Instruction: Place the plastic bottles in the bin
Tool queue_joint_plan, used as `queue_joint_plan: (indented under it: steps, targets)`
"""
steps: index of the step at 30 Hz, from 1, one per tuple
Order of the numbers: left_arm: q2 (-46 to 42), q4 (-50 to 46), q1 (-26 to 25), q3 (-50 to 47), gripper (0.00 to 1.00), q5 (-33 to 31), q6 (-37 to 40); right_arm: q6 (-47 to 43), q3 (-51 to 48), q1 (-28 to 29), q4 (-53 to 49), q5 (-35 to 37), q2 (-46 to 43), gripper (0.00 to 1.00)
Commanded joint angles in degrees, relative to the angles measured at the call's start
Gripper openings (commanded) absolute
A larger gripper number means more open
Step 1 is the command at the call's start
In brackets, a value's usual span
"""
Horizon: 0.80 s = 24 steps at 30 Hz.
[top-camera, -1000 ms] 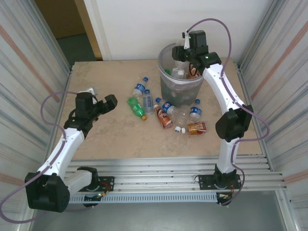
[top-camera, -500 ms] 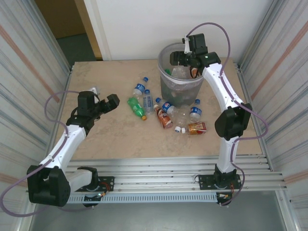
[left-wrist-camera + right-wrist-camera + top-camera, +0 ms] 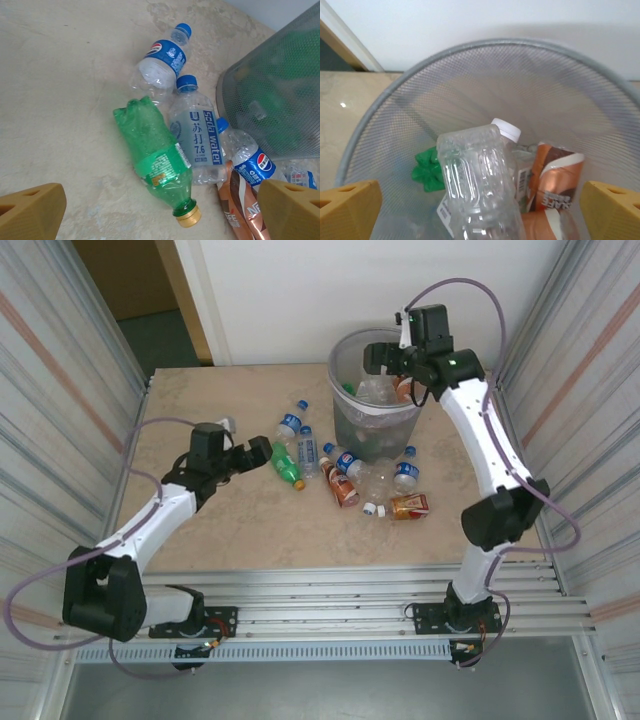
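Several plastic bottles lie on the table left of and in front of the bin. Among them are a green bottle, a soda water bottle and an orange-brown one. My left gripper is open just left of the green bottle, well above the table. My right gripper is open above the bin's mouth. Inside the bin a clear bottle rests on a brown-labelled bottle and a green one, between my wide fingers and not gripped.
A Pepsi bottle and the soda water bottle lie beyond the green one, with another Pepsi against the bin wall. A loose white cap sits near the front bottles. Corrugated metal walls flank both sides.
My right gripper opened over the bin and let the clear bottle drop inside. My left arm moved a little closer to the green bottle.
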Motion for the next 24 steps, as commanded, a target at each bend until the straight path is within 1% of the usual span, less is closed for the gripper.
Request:
queue_joint_plan:
  steps: [1, 5, 12, 15, 18, 24]
  targets:
    - [2.28, 0.97, -1.93, 3.15, 0.97, -3.17, -0.82, 0.00, -5.36, 0.60, -0.51, 4.11, -6.99, 0.98]
    - [6.72, -0.30, -3.49, 5.43, 0.96, -5.81, -2.07, 1.66, -15.17, 0.61, 0.09, 7.21, -14.41, 0.98]
    - [14.94, -1.66, -4.78, 9.90, 0.96, -5.38, -3.17, 6.39, -33.72, 0.39, 0.23, 14.90, -29.31, 0.98]
    - [17.33, -2.45, -5.09, 11.46, 0.96, -5.84, -3.46, 8.86, -41.04, 0.15, 0.13, 16.74, -34.86, 0.98]
    - [19.71, -3.11, -5.31, 12.57, 0.96, -5.93, -3.52, 11.01, -47.16, 0.07, -0.56, 17.89, -38.73, 0.98]
    - [24.32, -3.12, -5.57, 14.45, 0.95, -5.41, -3.36, 14.01, -54.08, 0.04, -4.31, 19.19, -41.79, 0.98]
